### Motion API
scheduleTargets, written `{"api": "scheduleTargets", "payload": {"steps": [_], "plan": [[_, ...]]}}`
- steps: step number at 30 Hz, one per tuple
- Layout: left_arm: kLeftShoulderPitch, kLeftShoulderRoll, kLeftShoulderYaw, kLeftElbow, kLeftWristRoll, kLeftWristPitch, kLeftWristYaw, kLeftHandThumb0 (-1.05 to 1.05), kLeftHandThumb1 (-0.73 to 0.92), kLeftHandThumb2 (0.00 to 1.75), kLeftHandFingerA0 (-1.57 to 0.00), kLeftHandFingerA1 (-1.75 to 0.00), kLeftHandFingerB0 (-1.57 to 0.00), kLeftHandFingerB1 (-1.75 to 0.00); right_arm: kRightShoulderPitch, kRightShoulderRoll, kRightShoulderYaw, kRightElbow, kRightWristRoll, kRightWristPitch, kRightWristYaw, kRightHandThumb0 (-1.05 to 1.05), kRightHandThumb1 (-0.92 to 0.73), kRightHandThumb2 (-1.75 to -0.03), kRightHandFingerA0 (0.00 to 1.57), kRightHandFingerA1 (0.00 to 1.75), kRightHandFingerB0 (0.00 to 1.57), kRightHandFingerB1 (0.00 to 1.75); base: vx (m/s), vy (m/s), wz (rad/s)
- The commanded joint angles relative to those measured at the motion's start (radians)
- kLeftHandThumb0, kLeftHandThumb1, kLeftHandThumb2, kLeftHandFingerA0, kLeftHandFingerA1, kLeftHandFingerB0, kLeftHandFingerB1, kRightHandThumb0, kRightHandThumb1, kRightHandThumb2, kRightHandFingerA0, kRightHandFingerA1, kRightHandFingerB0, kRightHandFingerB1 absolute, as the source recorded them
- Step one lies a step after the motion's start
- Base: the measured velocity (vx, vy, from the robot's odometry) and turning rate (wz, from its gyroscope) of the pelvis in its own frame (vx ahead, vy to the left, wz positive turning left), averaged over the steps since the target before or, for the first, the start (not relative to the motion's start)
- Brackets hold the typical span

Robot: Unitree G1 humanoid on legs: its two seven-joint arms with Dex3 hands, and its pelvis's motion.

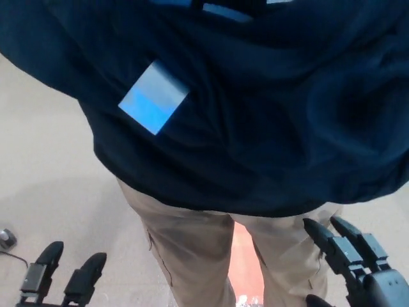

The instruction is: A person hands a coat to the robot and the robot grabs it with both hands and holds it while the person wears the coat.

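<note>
The dark navy fabric coat (pixel 255 109) is seen filling the upper 2/3 of the head view, draped over the back of a person whose beige trousers (pixel 192 249) show below the hem. A pale blue rectangular patch (pixel 154 97) is seen on the coat's back, towards the left. The coat appears to be on the person already, so the holding part of the task is judged done or nearly so; whether the sleeves are fully on can't be told, as the arms are cut off by the frame. Neither hand is on the coat. The black left hand (pixel 61 278) is seen low at the bottom left, only 2 fingertips in view, spread apart and gripping nothing. The black right hand (pixel 354 262) sits at the bottom right, just below the hem but apart from it, fingers splayed and empty. What's left, by judgement, is only for the arms to be kept clear. Open room: light grey floor (pixel 45 160) to the left is bare apart from a small object at the edge; on the right the hem hangs close above the fingers, so less margin there.
</note>
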Motion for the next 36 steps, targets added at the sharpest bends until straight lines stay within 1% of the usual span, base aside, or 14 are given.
{"api": "scheduleTargets", "payload": {"steps": [1,5,8,12,14,17,19,22,24,27,29,30,35,36], "plan": [[0.022,0.023,-0.003,0.018,-0.037,0.059,-0.04,-0.66,0.84,0.66,-0.29,-0.34,-0.26,-0.3,0.024,-0.012,0.014,-0.009,0.015,0.097,0.116,-0.78,-0.73,-1.04,0.06,0.38,0.07,0.25,0.0,0.0,0.0],[-0.01,0.021,-0.012,0.044,-0.045,0.062,-0.048,-0.66,0.84,0.66,-0.28,-0.34,-0.26,-0.29,0.014,-0.013,0.006,-0.02,0.022,0.13,0.146,-0.8,-0.76,-1.06,0.06,0.34,0.06,0.22,0.0,0.0,0.0],[-0.025,0.03,-0.009,0.038,-0.058,0.083,-0.094,-0.67,0.85,0.66,-0.26,-0.33,-0.24,-0.29,0.009,-0.009,0.007,-0.037,0.01,0.187,0.186,-0.81,-0.77,-1.08,0.06,0.31,0.05,0.2,0.0,0.0,0.0],[-0.044,0.043,-0.006,0.035,-0.066,0.115,-0.131,-0.68,0.85,0.66,-0.29,-0.34,-0.27,-0.3,-0.008,0.003,0.021,-0.06,-0.015,0.273,0.246,-0.82,-0.77,-1.08,0.07,0.34,0.07,0.21,0.0,0.0,0.0],[-0.049,0.043,-0.007,0.039,-0.076,0.116,-0.142,-0.68,0.84,0.66,-0.31,-0.35,-0.3,-0.3,-0.009,0.003,0.034,-0.085,-0.024,0.342,0.319,-0.81,-0.77,-1.07,0.07,0.31,0.06,0.22,0.0,0.0,0.0],[-0.076,0.046,-0.008,0.044,-0.082,0.116,-0.158,-0.68,0.85,0.66,-0.31,-0.35,-0.31,-0.31,-0.03,-0.001,0.038,-0.101,-0.015,0.39,0.383,-0.8,-0.76,-1.07,0.06,0.3,0.06,0.22,0.0,0.0,0.0],[-0.166,0.051,-0.001,0.047,-0.092,0.134,-0.23,-0.7,0.87,0.67,-0.28,-0.33,-0.29,-0.3,-0.111,0.0,0.031,-0.094,-0.001,0.454,0.46,-0.81,-0.75,-1.06,0.06,0.3,0.06,0.21,0.0,0.0,0.0],[-0.25,0.051,0.001,0.05,-0.107,0.15,-0.302,-0.69,0.85,0.66,-0.29,-0.33,-0.3,-0.31,-0.171,-0.003,0.02,-0.087,0.01,0.507,0.513,-0.8,-0.74,-1.04,0.06,0.32,0.06,0.21,0.0,0.0,0.0],[-0.304,0.055,-0.008,0.048,-0.097,0.177,-0.356,-0.71,0.88,0.67,-0.29,-0.32,-0.31,-0.3,-0.204,-0.011,0.018,-0.09,-0.009,0.559,0.55,-0.81,-0.76,-1.07,0.06,0.3,0.05,0.2,0.0,0.0,0.0],[-0.316,0.06,-0.016,0.052,-0.1,0.169,-0.371,-0.71,0.87,0.67,-0.32,-0.33,-0.36,-0.32,-0.215,-0.02,0.025,-0.091,-0.01,0.604,0.604,-0.8,-0.74,-1.05,0.06,0.34,0.05,0.2,0.0,0.0,0.0],[-0.331,0.063,-0.019,0.056,-0.106,0.166,-0.392,-0.71,0.88,0.67,-0.3,-0.32,-0.35,-0.32,-0.233,-0.026,0.028,-0.09,-0.008,0.626,0.636,-0.8,-0.75,-1.05,0.06,0.34,0.05,0.2,0.0,0.0,0.0],[-0.337,0.069,-0.023,0.054,-0.11,0.163,-0.42,-0.7,0.89,0.68,-0.28,-0.31,-0.33,-0.31,-0.243,-0.03,0.035,-0.085,-0.013,0.638,0.654,-0.79,-0.73,-1.04,0.07,0.38,0.06,0.22,0.0,0.0,0.0],[-0.355,0.081,-0.046,0.065,-0.11,0.152,-0.474,-0.7,0.88,0.67,-0.3,-0.31,-0.35,-0.32,-0.283,-0.047,0.07,-0.061,-0.033,0.668,0.713,-0.78,-0.72,-1.03,0.07,0.36,0.07,0.26,0.0,0.0,0.0],[-0.359,0.084,-0.054,0.071,-0.106,0.149,-0.482,-0.71,0.89,0.67,-0.31,-0.31,-0.37,-0.32,-0.301,-0.052,0.087,-0.05,-0.054,0.677,0.727,-0.78,-0.72,-1.03,0.08,0.32,0.08,0.3,0.0,0.0,0.0]]}}
